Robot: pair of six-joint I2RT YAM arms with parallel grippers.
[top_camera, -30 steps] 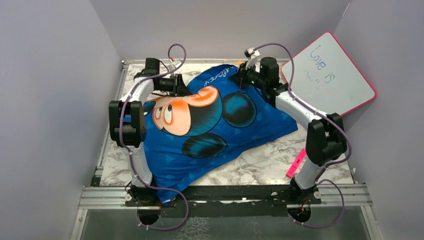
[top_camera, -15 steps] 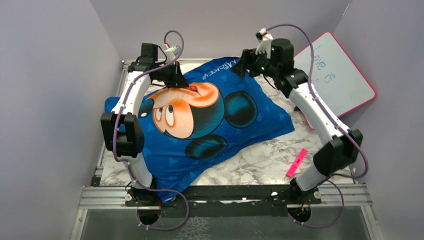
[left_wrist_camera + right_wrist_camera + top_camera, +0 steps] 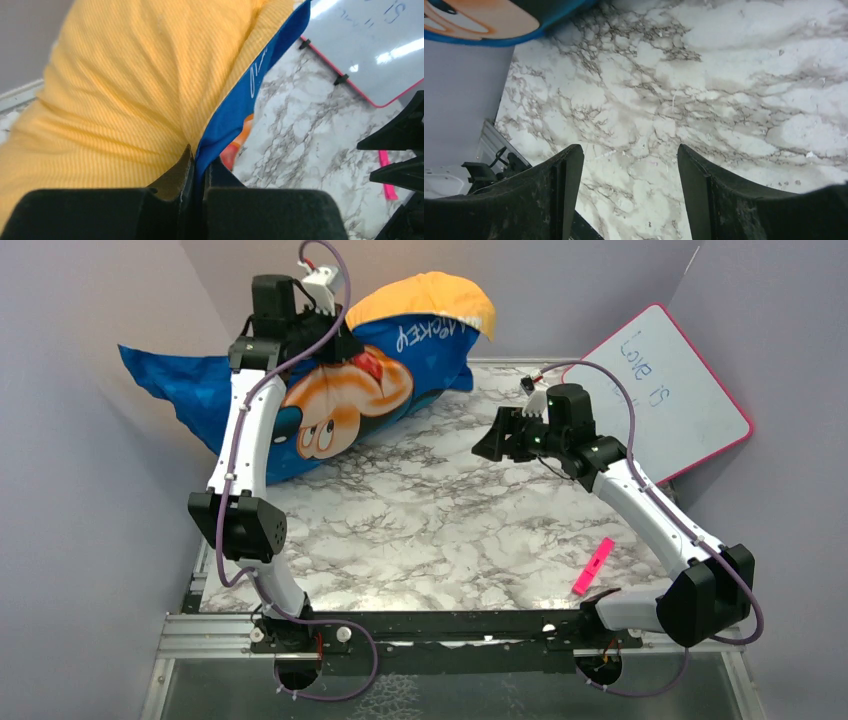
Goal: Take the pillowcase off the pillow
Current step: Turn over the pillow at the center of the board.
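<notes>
Blue pillowcase, plump, hangs over the tabletop's far left corner, long axis along the far edge; left jaws pinch its seam, right jaws gape empty to its right.

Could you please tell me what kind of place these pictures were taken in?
Probably a robotics test cell, not a home: a marble-patterned table boxed in by plain panel walls, the left arm and right arm bolted to a metal rail, and a whiteboard leaning at the side.
</notes>
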